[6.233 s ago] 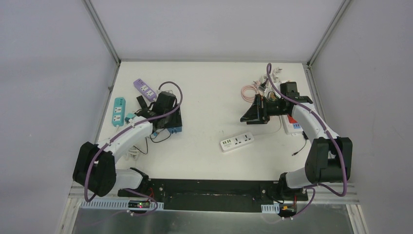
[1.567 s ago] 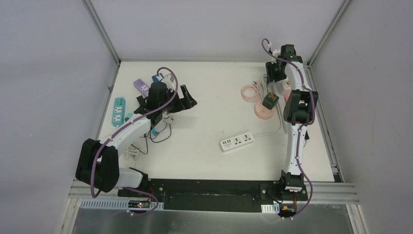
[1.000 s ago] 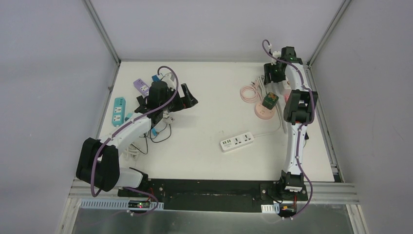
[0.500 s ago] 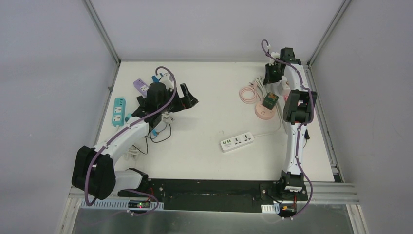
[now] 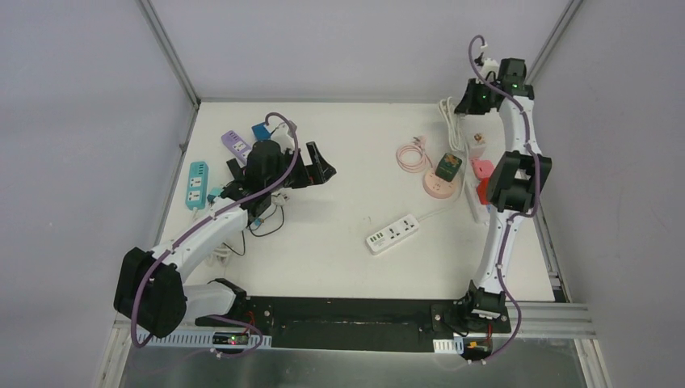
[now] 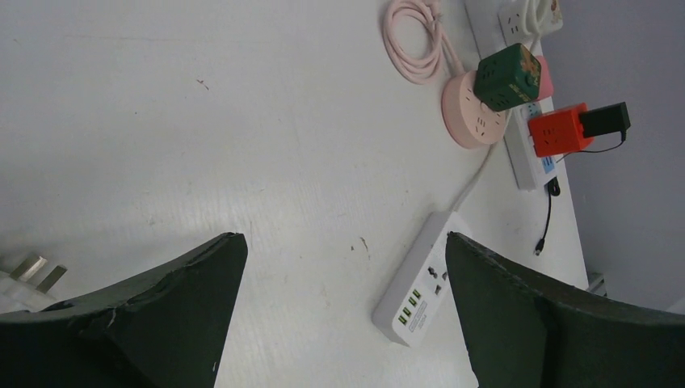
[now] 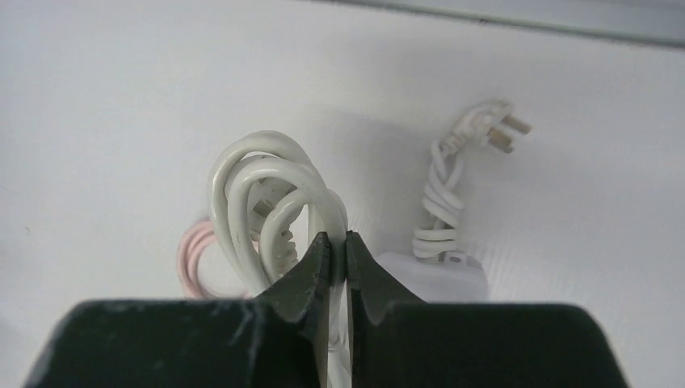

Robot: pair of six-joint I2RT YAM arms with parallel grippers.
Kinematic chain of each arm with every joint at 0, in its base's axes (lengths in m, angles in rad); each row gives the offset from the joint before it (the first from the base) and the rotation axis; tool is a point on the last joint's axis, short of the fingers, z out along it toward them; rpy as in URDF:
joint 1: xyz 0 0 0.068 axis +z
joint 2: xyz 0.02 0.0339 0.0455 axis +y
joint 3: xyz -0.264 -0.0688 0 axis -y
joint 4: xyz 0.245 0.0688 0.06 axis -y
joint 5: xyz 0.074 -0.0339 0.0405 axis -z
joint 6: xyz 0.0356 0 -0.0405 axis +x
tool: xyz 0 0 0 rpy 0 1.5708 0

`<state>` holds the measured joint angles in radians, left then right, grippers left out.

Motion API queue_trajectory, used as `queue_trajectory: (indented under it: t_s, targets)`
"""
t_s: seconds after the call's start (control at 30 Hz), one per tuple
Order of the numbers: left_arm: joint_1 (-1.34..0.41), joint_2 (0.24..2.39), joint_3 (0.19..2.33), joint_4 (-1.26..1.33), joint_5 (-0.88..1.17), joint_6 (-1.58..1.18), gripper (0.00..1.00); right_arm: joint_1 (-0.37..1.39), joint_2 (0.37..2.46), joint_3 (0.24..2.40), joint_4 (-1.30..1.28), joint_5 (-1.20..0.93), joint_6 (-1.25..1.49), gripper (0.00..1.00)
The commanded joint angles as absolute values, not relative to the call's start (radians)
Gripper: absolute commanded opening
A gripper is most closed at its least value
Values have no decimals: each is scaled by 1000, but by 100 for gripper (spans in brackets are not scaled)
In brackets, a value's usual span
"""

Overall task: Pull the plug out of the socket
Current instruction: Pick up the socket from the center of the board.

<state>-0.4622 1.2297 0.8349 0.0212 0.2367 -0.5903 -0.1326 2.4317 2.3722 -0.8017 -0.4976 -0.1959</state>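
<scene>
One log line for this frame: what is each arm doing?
left fingers: open, empty, above table | right fingers: shut on white cord, far right corner

Overhead wide; wrists close, sharing pink cord (image 5: 406, 156)

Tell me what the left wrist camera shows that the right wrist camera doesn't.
Only the left wrist view: the left gripper open above the table, a green cube sitting on a round pink socket, a red cube with a black adapter, and a white power strip. Only the right wrist view: the right gripper pinched shut on a looped white cord, and a loose white plug with bare prongs. Both: the pink coiled cable and the table.
</scene>
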Motion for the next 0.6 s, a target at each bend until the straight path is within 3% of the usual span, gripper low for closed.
queue_trajectory:
  t_s: [0.0,0.33,0.57]
  targets:
    - [-485,1161,819,44,207,-565,97,-170,2238,2377,-714,-588,-118,0]
    - [-545,1151,815,90,232,-456,97,-195,2043,2197,-829,-580,-244,0]
    - [-614,1199,827,120,255,-381,97,-211,1875,2038,-1002,-806,-393,0]
